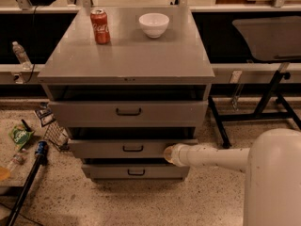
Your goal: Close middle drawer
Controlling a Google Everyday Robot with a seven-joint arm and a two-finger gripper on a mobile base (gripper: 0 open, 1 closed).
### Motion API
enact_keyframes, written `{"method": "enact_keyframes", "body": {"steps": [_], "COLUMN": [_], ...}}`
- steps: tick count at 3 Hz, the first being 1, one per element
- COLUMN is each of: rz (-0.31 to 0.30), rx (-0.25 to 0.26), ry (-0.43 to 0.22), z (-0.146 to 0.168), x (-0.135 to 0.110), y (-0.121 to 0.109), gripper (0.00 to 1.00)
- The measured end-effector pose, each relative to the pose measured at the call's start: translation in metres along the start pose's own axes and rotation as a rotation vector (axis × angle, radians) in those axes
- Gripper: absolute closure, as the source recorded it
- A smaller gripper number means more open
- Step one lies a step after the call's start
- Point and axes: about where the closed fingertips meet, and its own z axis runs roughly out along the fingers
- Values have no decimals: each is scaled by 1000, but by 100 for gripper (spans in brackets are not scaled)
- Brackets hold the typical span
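White arm (pixel 221 157) comes in horizontal from lower right, low near floor. Gripper (pixel 168 154) sits against right end of middle drawer (pixel 101 149) front panel. Grip state: can't tell. Middle drawer, between top drawer (pixel 84 112) and bottom drawer (pixel 108 172), stands slightly out, dark gap above, contents hidden. Worktop (pixel 127 58): red Coca-Cola can (pixel 100 26), white bowl (pixel 154 24) near it, apart.

can (pixel 99 26) left of bowl (pixel 154 24), both at back of bench (pixel 127 60) | middle drawer (pixel 108 149) between top drawer (pixel 84 112) and lowest drawer (pixel 160 172) | gripper (pixel 168 154) at middle drawer's front, right end
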Motion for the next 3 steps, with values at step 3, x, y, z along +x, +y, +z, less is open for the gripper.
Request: {"method": "enact_keyframes", "body": {"steps": [3], "rz": [91], "rx": [-60], "ry": [-68], "z": [-20], "x": [-7], "y": [3], "gripper": [100]}}
